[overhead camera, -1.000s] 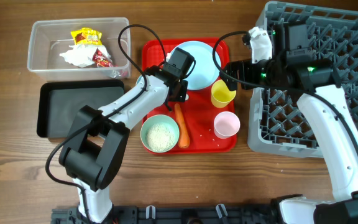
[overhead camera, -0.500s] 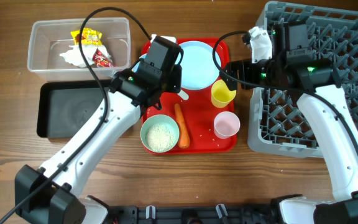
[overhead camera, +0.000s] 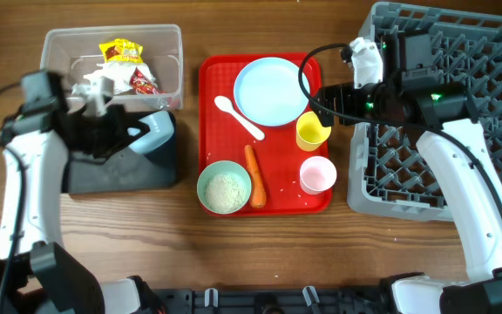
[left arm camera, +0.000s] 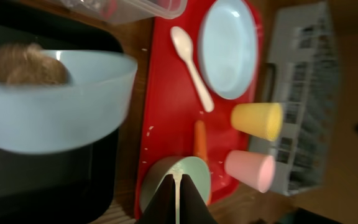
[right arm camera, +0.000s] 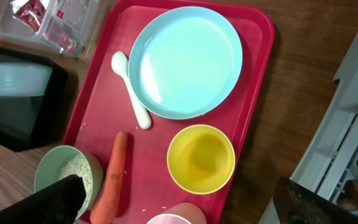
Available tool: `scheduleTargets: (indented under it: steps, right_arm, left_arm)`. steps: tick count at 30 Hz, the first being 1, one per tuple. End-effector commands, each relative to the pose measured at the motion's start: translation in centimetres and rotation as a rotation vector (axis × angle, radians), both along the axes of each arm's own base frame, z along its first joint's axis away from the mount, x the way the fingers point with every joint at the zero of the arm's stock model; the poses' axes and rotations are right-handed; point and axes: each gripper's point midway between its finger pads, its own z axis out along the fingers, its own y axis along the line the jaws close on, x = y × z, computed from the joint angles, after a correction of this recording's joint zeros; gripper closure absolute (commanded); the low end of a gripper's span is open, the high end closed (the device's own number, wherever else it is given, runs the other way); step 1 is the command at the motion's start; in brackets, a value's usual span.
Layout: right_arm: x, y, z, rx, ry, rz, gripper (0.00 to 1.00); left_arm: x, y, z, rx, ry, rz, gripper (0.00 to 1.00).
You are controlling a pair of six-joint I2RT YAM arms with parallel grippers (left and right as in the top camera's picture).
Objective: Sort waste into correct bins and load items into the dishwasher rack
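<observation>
My left gripper is at the rim of a light blue bowl and holds it tilted over the right end of the black bin. In the left wrist view the bowl carries a small brown lump, and my fingers are closed to a thin slit. My right gripper is open and empty above the yellow cup, which also shows in the right wrist view. The light blue plate, pink cup, carrot and rice bowl sit on the tray.
The red tray also holds a white spoon. The clear bin at the back left holds wrappers and tissue. The grey dishwasher rack fills the right side.
My left arm has swung left from the tray to the black bin, taking the light blue bowl along. The plate and spoon are now uncovered. The right arm has not moved.
</observation>
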Motion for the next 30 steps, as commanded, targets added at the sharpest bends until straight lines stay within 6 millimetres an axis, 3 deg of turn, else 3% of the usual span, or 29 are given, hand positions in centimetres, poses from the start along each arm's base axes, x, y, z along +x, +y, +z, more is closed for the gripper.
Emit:
scheduleTargets:
  steps: [1, 3, 5, 8, 11, 12, 14, 16, 18, 21, 23, 27, 30]
  right_arm:
    - [0.2, -0.1, -0.1, -0.007, 0.007, -0.009, 0.01]
    - [0.2, -0.1, -0.1, -0.007, 0.008, -0.008, 0.0]
    - [0.4, -0.1, 0.0, -0.005, -0.002, -0.009, 0.0]
    - [0.4, -0.1, 0.0, -0.002, 0.002, -0.014, 0.0]
    - [0.7, 0.0, 0.2, 0.002, -0.013, -0.014, 0.0]
    - [0.7, 0.0, 0.2, 0.001, -0.012, -0.014, 0.0]
    - [0.6, 0.0, 0.2, 0.001, -0.012, -0.014, 0.0]
    - [0.6, 0.0, 0.1, 0.0, -0.011, -0.014, 0.0]
    - [0.6, 0.0, 0.1, -0.002, -0.013, -0.011, 0.0]
    - [0.6, 0.0, 0.1, -0.004, -0.014, -0.008, 0.0]
    - [0.7, 0.0, 0.1, -0.003, -0.015, -0.008, 0.0]
    - [0.6, 0.0, 0.1, -0.004, -0.013, -0.008, 0.0]
    - [0.6, 0.0, 0.1, -0.005, -0.014, -0.007, 0.0]
  left_arm:
    - [-0.9, 1.0, 1.8, -0.294, -0.182, -0.006, 0.96]
    - [-1.5, 2.9, 0.7, -0.306, -0.16, 0.07, 0.96]
    - [-1.4, 3.4, 0.7, -0.3, -0.168, 0.081, 0.96]
    - [-1.6, 2.6, -1.4, -0.171, -0.116, 0.024, 0.95]
    - [-1.9, 0.7, -4.6, 0.044, -0.01, -0.076, 0.81]
    - [-1.9, 0.9, -5.6, 0.109, 0.036, -0.059, 0.81]
    - [-2.0, 3.1, -8.3, 0.37, 0.196, 0.073, 0.8]
    - [-2.2, 4.6, -9.1, 0.517, 0.263, 0.165, 0.77]
    - [-2.0, 5.4, -9.2, 0.603, 0.274, 0.218, 0.66]
    - [-1.8, 5.9, -9.2, 0.641, 0.267, 0.229, 0.53]
    - [-1.8, 6.3, -9.2, 0.669, 0.262, 0.229, 0.38]
    - [-2.2, 6.5, -10.8, 0.685, 0.261, 0.235, 0.36]
    - [-3.0, 6.4, -12.5, 0.685, 0.262, 0.235, 0.43]
